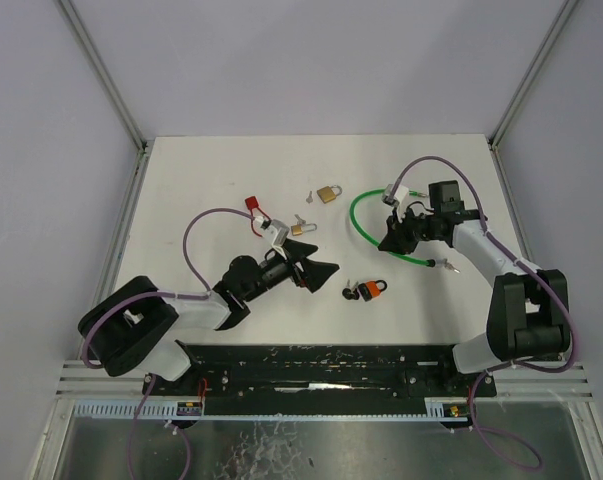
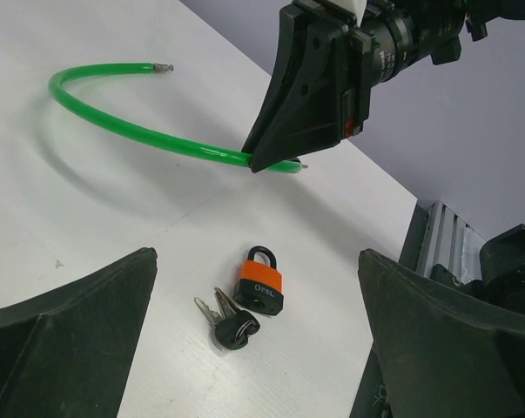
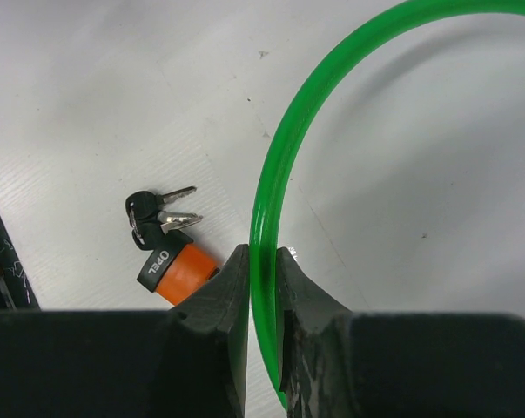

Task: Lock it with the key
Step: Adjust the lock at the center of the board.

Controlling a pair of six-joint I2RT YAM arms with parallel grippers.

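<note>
Top external view: the left gripper point(image 1: 319, 268) sits near the middle of the table point(image 1: 201, 170) with its jaws spread about as wide as they go. Nothing is between them and they aren't touching anything. The orange padlock point(image 1: 378, 290) lies flat just to the right of it, with a bunch of black-headed keys point(image 1: 355, 292) right up against it. The right gripper point(image 1: 389, 238) is further back on the right, pinched down on a green cable point(image 1: 359, 215) that lies in an open arc. Behind all that there's a brass padlock point(image 1: 328, 193), a smaller brass padlock point(image 1: 299, 230), and a small red thing point(image 1: 252, 204) that's too tiny to make out.

Left wrist view: the two black fingers point(image 2: 70, 340) fill the bottom corners, well apart. The orange padlock lies on the table out ahead, in the gap between them, and neither finger touches it. The keys are touching its body. Can't tell whether one is actually in the keyhole. Past it, the right gripper's tips come down onto the green cable close to one of its ends.

Right wrist view: the fingers point(image 3: 232, 296) are nearly closed, with the cable squeezed between the tips. From there the cable runs up and bends off to the right. The orange padlock is just left of the fingers, partly hidden behind one, with the keys lying beyond it.
</note>
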